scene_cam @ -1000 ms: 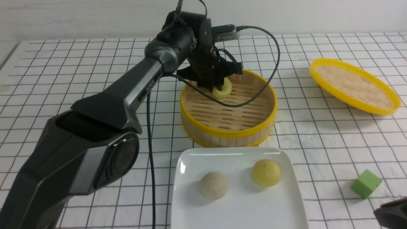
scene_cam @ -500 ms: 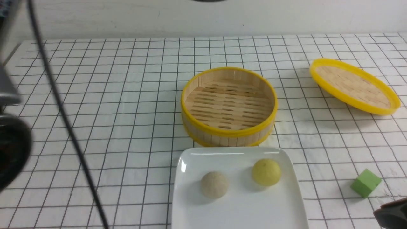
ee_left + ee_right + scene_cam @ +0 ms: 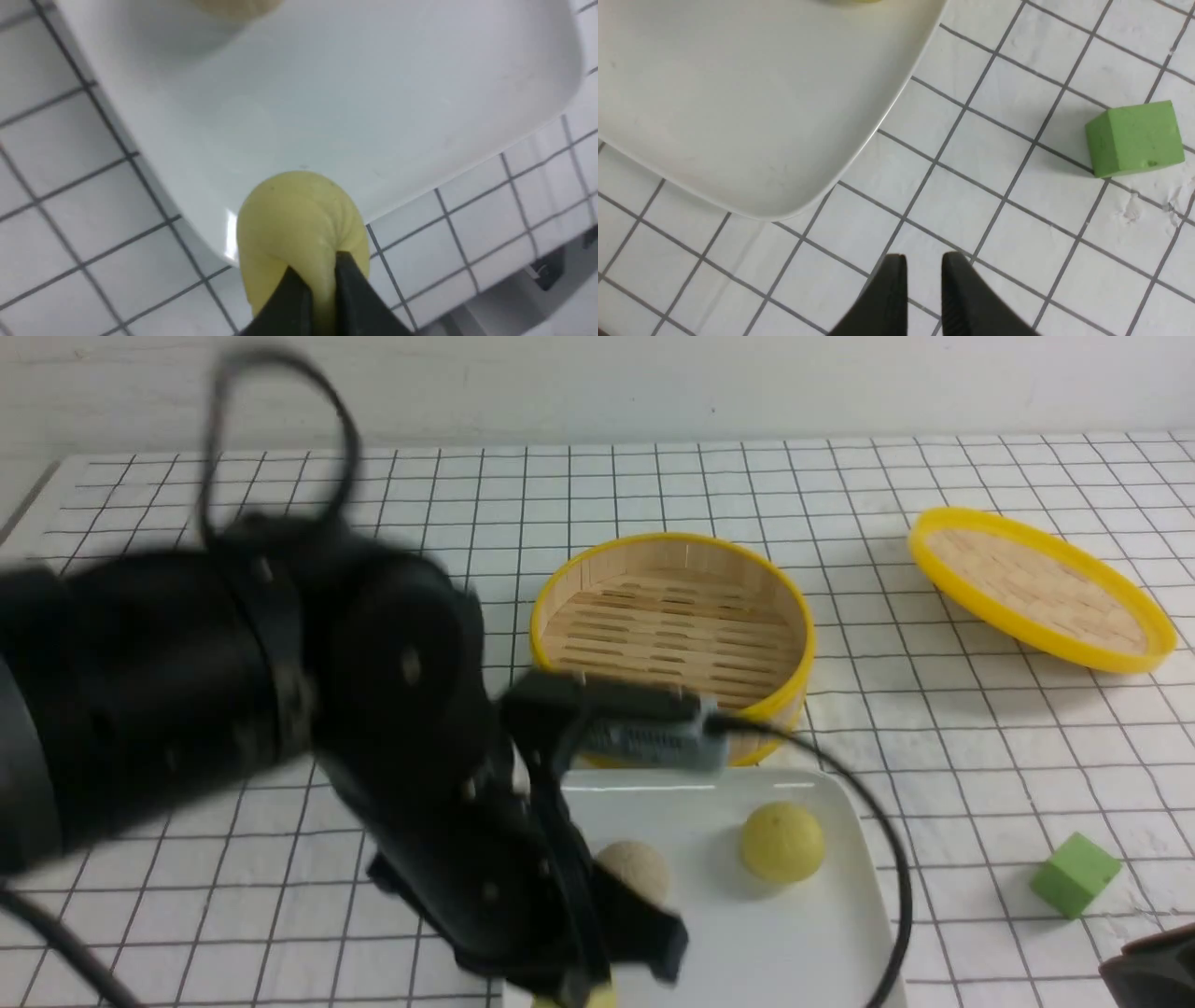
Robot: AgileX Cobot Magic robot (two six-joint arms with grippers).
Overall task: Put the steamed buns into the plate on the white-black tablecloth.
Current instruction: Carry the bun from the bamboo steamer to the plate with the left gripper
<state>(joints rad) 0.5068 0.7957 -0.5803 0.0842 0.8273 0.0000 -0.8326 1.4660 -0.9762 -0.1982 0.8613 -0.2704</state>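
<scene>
Yellow bun [image 3: 299,219] pinched in left gripper [image 3: 320,268] at plate [image 3: 373,93] edge. Right gripper [image 3: 924,259]: narrow gap, empty, over the tablecloth [image 3: 980,210].

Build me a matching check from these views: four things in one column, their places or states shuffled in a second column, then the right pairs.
Things
1. beige bun
2. yellow bun in the left wrist view
3. bamboo steamer
4. green cube

Places or states
A. on the tablecloth, beside the plate
B. empty
C. pinched by the left gripper
D. lying on the plate

Pairs: 1-D, 2-C, 3-B, 4-A
</scene>
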